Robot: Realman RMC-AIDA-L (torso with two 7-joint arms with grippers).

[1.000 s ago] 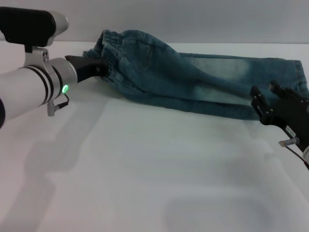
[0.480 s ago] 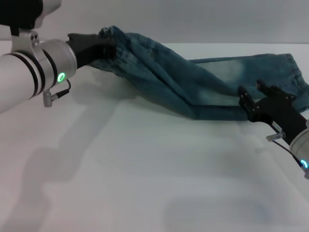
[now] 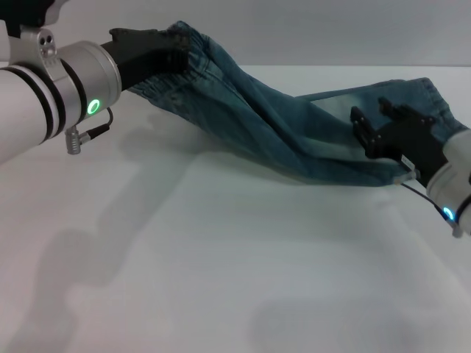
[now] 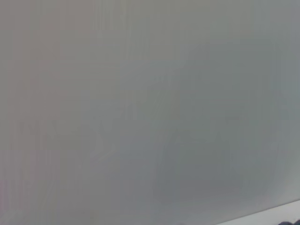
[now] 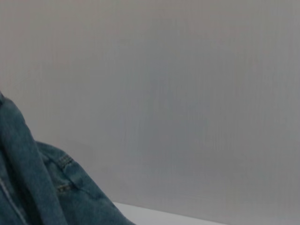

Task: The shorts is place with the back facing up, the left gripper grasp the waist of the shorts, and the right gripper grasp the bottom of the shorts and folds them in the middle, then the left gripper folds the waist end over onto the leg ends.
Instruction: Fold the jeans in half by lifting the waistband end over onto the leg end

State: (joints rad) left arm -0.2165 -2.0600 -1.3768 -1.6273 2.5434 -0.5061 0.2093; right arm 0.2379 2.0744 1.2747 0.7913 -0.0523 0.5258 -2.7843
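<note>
The faded blue denim shorts [image 3: 294, 125] stretch across the back of the white table [image 3: 221, 265]. My left gripper [image 3: 174, 56], at the back left, is shut on the ruffled waist [image 3: 193, 45] and holds it raised off the table. At the right, my right gripper [image 3: 377, 126] is part open and not holding the bottom of the shorts [image 3: 430, 99], which lies on the table. The cloth sags from my left gripper. In the right wrist view a fold of the denim shorts [image 5: 33, 187] hangs close by. The left wrist view shows no cloth.
A plain grey wall [image 3: 331, 29] stands behind the table's far edge. Bare white tabletop stretches from the shorts to the near edge.
My left gripper has lifted the waist up and slightly right. My right gripper has moved left and slightly toward the back, and the shorts have bunched narrower.
</note>
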